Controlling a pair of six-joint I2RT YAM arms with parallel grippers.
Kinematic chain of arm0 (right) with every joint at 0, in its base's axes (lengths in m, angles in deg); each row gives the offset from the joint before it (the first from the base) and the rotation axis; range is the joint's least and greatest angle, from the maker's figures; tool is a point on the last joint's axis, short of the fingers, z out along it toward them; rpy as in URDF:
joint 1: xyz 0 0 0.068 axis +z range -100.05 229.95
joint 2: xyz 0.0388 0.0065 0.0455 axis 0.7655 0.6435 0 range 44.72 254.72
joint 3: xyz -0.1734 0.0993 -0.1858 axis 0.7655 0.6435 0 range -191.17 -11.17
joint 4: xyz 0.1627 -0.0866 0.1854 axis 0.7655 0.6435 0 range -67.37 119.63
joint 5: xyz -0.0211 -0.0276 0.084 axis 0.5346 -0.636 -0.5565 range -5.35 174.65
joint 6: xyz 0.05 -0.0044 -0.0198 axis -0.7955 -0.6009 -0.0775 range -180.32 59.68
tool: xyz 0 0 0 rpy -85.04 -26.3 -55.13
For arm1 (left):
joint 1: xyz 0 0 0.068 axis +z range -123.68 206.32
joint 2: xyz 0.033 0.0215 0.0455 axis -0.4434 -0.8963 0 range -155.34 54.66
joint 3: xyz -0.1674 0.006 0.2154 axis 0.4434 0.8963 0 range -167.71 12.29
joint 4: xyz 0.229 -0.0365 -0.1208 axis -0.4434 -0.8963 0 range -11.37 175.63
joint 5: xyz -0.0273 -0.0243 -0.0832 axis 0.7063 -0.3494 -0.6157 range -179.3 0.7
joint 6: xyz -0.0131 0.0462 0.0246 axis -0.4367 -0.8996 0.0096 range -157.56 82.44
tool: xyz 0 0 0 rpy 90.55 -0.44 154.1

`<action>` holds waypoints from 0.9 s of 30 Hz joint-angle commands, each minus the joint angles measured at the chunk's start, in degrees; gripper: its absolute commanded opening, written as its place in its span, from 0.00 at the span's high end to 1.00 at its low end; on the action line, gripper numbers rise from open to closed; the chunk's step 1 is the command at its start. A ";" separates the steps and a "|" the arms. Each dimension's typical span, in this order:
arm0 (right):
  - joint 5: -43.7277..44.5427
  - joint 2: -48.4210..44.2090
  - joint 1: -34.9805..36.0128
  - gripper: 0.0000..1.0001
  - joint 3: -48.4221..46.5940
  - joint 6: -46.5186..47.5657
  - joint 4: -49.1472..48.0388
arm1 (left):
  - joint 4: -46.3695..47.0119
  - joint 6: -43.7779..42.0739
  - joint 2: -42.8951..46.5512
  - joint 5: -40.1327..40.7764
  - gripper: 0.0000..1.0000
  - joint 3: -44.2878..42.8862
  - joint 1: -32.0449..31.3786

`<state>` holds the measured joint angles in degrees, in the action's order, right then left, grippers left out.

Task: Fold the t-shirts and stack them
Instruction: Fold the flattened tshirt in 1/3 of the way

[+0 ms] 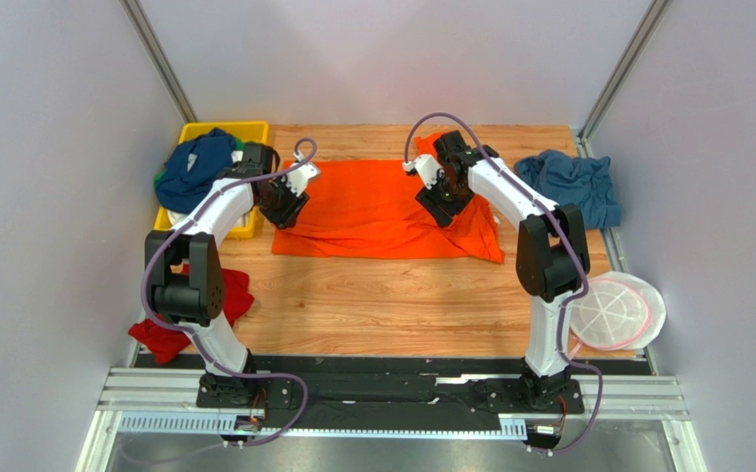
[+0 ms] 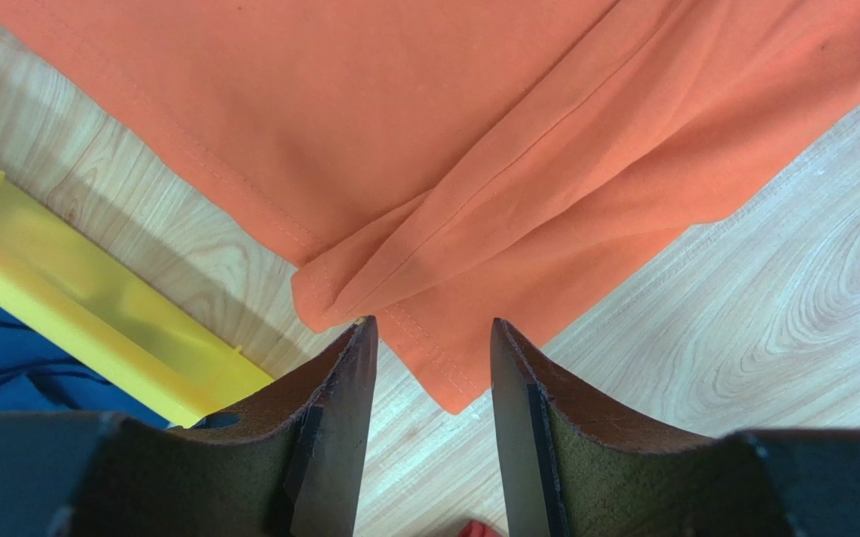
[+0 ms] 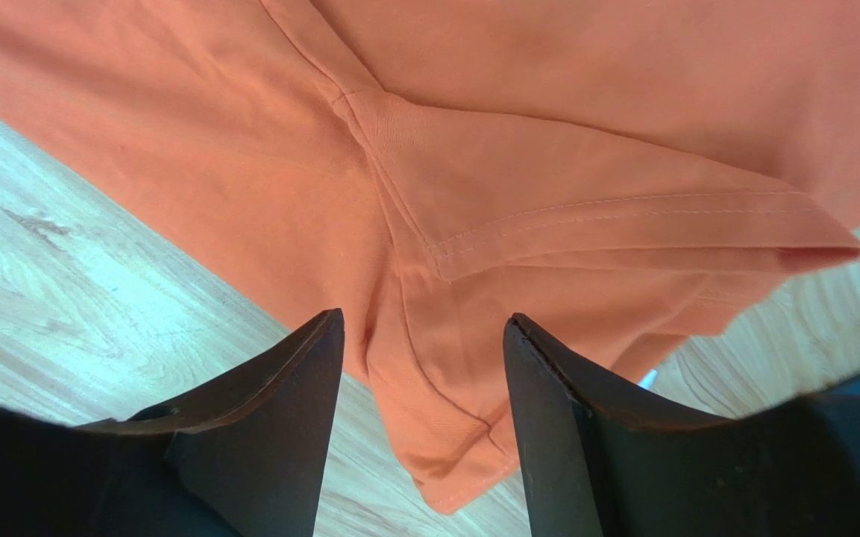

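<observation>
A bright orange t-shirt (image 1: 377, 208) lies spread across the far middle of the wooden table. My left gripper (image 1: 288, 208) hovers open over its left edge; in the left wrist view a hemmed corner of the orange shirt (image 2: 457, 369) lies between my open fingers (image 2: 345, 392). My right gripper (image 1: 444, 206) is open over the shirt's right part; in the right wrist view a sleeve fold of the orange shirt (image 3: 445, 369) sits between my fingers (image 3: 288, 380). A steel-blue t-shirt (image 1: 574, 184) lies crumpled at the far right. A red t-shirt (image 1: 180, 320) lies at the left edge.
A yellow tray (image 1: 244, 133) at the far left holds a navy shirt (image 1: 194, 167) and a bit of green cloth; its rim shows in the left wrist view (image 2: 87, 313). A round white-and-pink disc (image 1: 616, 313) lies at the right near edge. White walls surround the table.
</observation>
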<state>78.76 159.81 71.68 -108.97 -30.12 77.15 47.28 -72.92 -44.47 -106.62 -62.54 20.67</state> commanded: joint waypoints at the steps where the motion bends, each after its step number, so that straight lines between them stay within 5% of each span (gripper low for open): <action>1: -0.44 2.68 -0.47 0.43 -1.25 -0.23 -1.08 | 0.64 -1.65 0.43 0.18 0.50 0.47 -0.33; 22: 2.02 8.13 -0.38 0.57 -3.89 2.59 -2.75 | 1.43 -1.82 -0.54 1.41 0.50 1.61 -0.33; 27: 2.64 8.49 -0.47 0.71 -3.98 2.85 -2.75 | 1.43 -2.00 -0.71 1.59 0.50 1.79 -0.33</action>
<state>80.35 167.52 71.36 -110.58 -28.44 75.82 47.76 -73.90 -44.62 -104.39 -61.10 20.67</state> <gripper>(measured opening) 0.324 0.498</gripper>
